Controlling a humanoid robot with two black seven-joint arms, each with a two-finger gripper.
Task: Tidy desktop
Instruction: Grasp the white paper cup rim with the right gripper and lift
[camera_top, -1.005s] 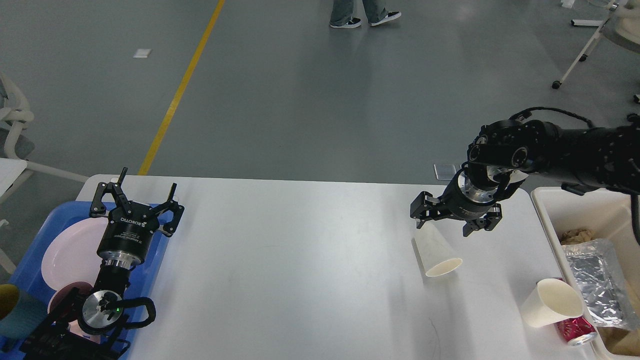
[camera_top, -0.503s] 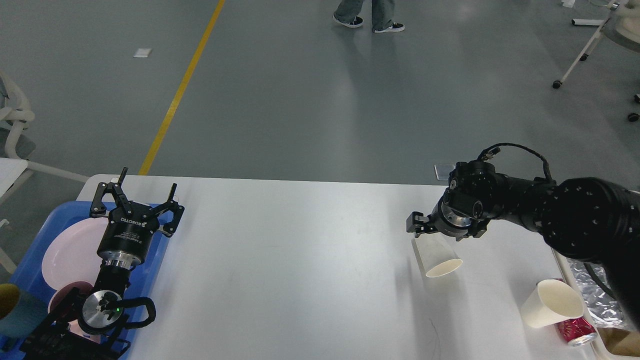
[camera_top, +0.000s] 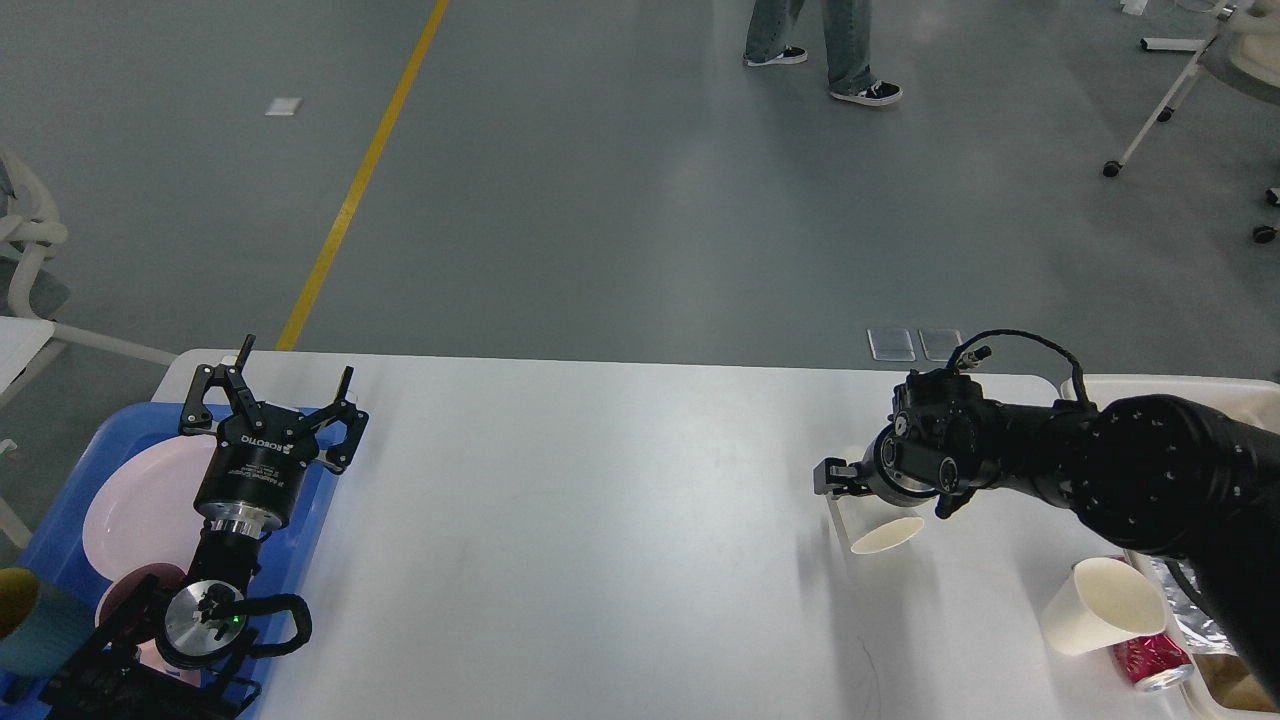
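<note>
The desktop (camera_top: 600, 520) is a wide white tabletop. A white paper cup (camera_top: 884, 531) lies on it at the right, its mouth facing me. My right gripper (camera_top: 845, 482) is low over the cup's closed end, at or around it. The gripper shows end-on and dark, so its fingers cannot be told apart. A second paper cup (camera_top: 1100, 605) stands upright near the front right, against a red can (camera_top: 1150, 662). My left gripper (camera_top: 288, 385) stands open and holds nothing, over the right edge of a blue tray (camera_top: 60, 500).
The blue tray holds a pink plate (camera_top: 140, 500) and a dark pink bowl (camera_top: 125, 592). A teal and yellow cup (camera_top: 25, 622) is at the left edge. A beige bin (camera_top: 1105, 383) sits at the right table edge. A person's legs (camera_top: 840, 50) cross the floor beyond.
My right arm has come down and forward, bringing its gripper low onto the lying cup's closed end. The left arm has not moved. The person has walked right.
</note>
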